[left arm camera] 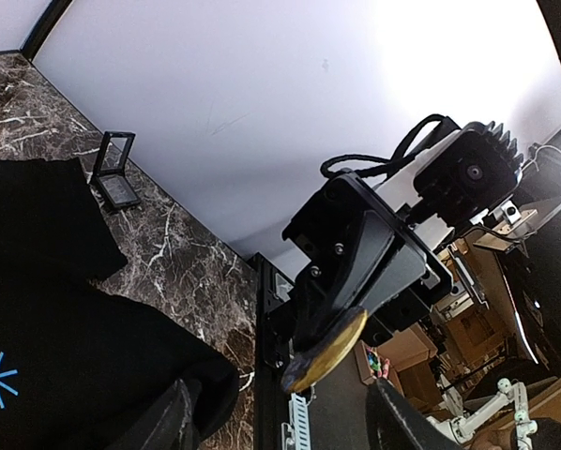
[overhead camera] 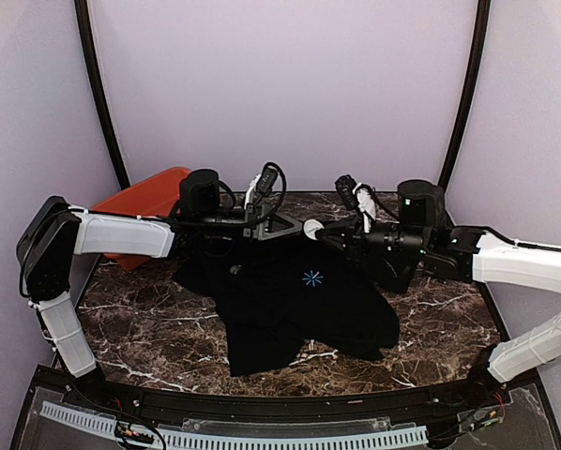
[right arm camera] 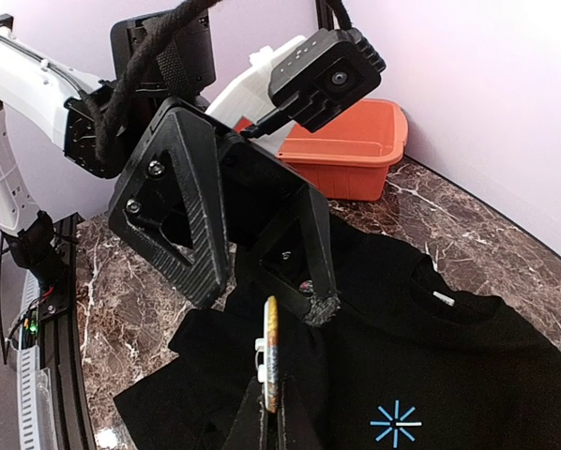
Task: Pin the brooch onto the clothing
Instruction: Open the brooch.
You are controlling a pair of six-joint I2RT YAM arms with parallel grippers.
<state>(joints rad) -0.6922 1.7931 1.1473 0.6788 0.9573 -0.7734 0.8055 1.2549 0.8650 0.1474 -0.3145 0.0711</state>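
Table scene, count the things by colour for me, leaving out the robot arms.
Black: 2, the T-shirt and the small hinged case
Orange: 1, the bin
Gold: 1, the brooch
Total: 4
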